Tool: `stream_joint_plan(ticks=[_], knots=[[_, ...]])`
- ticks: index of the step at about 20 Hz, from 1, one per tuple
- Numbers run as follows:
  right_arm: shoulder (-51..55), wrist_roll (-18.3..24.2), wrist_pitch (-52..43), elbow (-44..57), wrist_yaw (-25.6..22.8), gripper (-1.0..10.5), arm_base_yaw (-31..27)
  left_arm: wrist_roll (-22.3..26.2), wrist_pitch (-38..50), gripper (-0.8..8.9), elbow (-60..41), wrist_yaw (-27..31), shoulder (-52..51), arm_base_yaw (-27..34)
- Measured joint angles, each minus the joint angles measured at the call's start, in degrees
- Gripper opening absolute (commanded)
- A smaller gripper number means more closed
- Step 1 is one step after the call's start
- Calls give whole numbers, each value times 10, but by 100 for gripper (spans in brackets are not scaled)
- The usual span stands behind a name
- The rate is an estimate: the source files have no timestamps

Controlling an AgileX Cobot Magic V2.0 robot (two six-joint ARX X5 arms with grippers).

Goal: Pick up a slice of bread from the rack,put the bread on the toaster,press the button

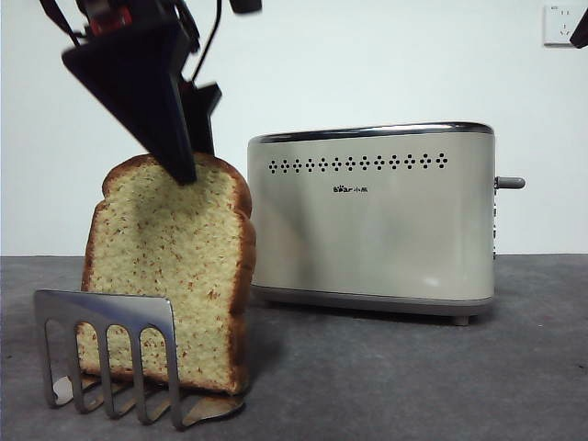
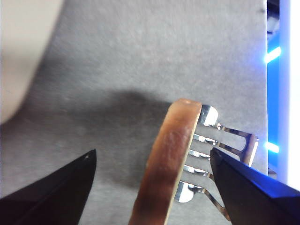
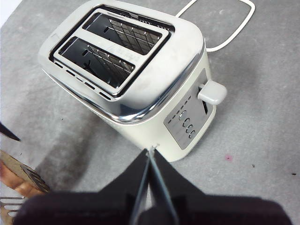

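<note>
The slice of bread [image 1: 170,276] stands upright in the low steel rack [image 1: 106,354] at the front left. My left gripper [image 1: 191,161] has come down from above onto the slice's domed top. In the left wrist view it [image 2: 151,151] is open, one jaw on each side of the brown crust [image 2: 164,164], with gaps to both, and the rack [image 2: 225,140] shows beyond. The cream toaster [image 1: 372,216] stands to the right, its lever button [image 1: 511,183] sticking out of the far end. My right gripper [image 3: 150,152] is shut and empty off to the right of the toaster [image 3: 140,70] and higher, clear of the button [image 3: 213,92].
The toaster's two slots [image 3: 112,47] are open and empty. A white cable [image 3: 229,42] loops on the grey table behind the toaster. The bread [image 3: 14,176] shows at the right wrist view's edge. A wall socket [image 1: 558,23] is at the back right.
</note>
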State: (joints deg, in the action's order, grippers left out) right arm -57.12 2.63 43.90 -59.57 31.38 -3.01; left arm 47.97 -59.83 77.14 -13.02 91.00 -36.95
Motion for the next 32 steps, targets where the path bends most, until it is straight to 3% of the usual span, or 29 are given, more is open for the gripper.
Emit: stream_joint_plan(ticks=[2,4,6,10,16,27,32], knots=[[0,0,0,0,0,0,0,0,-8,357,0,0,15,0],[0,0,2,0,0,0,0,0,-10,218,0,0,19,0],[0,0,3,0,0,0,0,0,-13,199,0,0,16,0],[0,0,3,0,0,0,0,0,-16,54,0,0,16,0],[0,2,7,0,0,0,0,0,-24,50,0,-1,8,0],[-13,4,13,0,-1,0,0,0,-47,15,0,-37,-107,-17],[-20,12,13,0,-3,0,0,25,-68,-9,50,2,-131,-23]])
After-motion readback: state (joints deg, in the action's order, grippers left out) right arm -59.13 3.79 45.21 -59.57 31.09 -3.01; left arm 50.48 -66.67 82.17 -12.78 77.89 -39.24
